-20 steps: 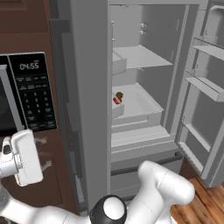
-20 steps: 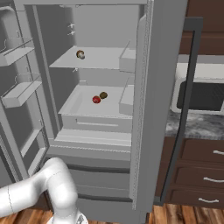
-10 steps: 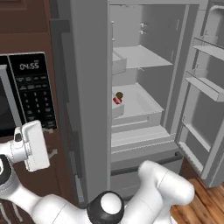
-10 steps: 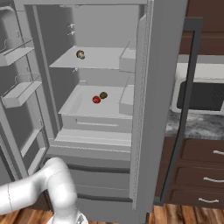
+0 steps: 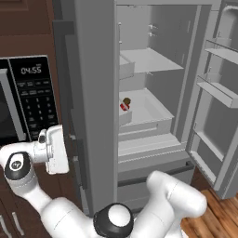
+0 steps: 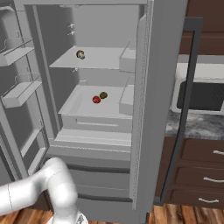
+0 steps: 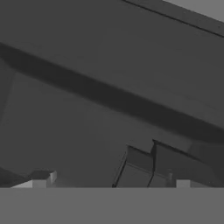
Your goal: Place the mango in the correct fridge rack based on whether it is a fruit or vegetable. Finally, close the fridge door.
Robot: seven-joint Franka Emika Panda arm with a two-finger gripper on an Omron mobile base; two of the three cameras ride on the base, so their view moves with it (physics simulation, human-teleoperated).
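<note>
The mango (image 6: 96,99) is a small red fruit lying in the fridge's middle drawer; from the other side the mango (image 5: 123,106) peeks past the door's edge. The fridge door (image 5: 93,102) stands open, edge-on to me, its dark bar handle (image 6: 187,109) on the outer face. My gripper (image 5: 65,149) hovers at that outer face, low and left of the door (image 6: 153,87). In the hand view the gripper (image 7: 113,181) is open and empty, fingertips (image 7: 41,178) wide apart, facing the dark dispenser recess in the door's outer face, its shadowed edge crossing the view diagonally.
A brown item (image 6: 103,95) lies beside the mango and another (image 6: 80,54) on the upper shelf. The other door (image 6: 17,92) hangs open with bins. A microwave (image 5: 28,97) and wooden drawers (image 6: 201,175) flank the door.
The hand has swung up and to the right from the lower left, closing in on the outer face of the fridge door. The mango and both doors have stayed put.
</note>
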